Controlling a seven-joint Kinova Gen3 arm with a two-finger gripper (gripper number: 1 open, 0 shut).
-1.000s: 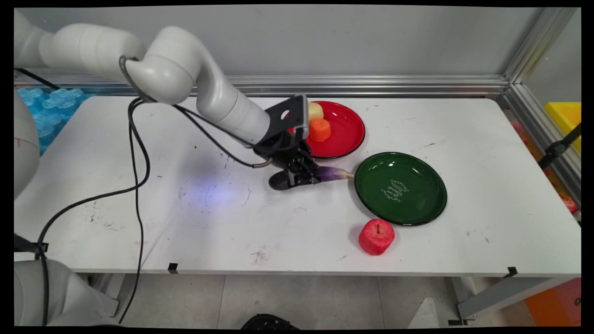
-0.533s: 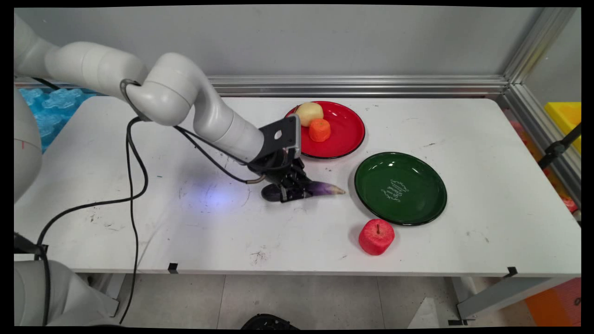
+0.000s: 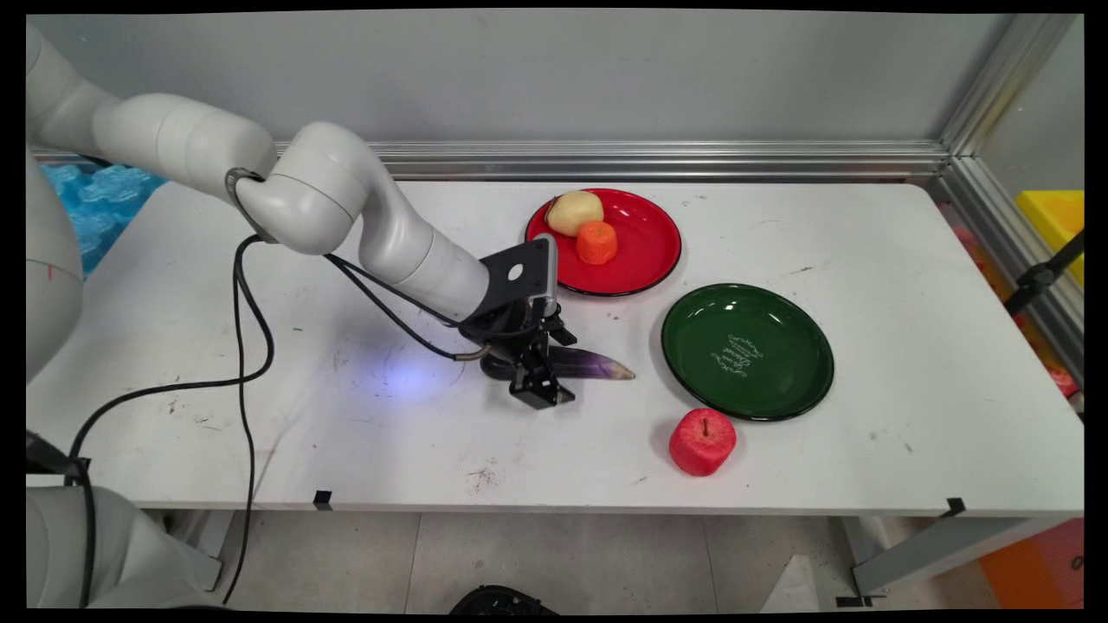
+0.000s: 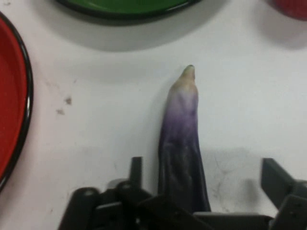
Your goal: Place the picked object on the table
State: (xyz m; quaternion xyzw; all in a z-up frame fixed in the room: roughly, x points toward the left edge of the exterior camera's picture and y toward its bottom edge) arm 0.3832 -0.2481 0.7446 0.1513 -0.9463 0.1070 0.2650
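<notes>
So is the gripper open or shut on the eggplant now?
Open: the fingers stand spread either side of the eggplant, which lies flat on the table.

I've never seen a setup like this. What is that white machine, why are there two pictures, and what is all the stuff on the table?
The white machine is a robot arm with a black two-fingered hand at its tip. The wide picture comes from a fixed camera looking down across the white table. The close picture comes from a camera on the hand itself, looking along its fingers. The hand is low over a purple eggplant lying on the table, with its fingers spread to either side, so nothing is gripped. Nearby lie an empty green plate, a red apple on the table, and a red plate holding a yellowish potato-like piece and an orange piece.
</notes>
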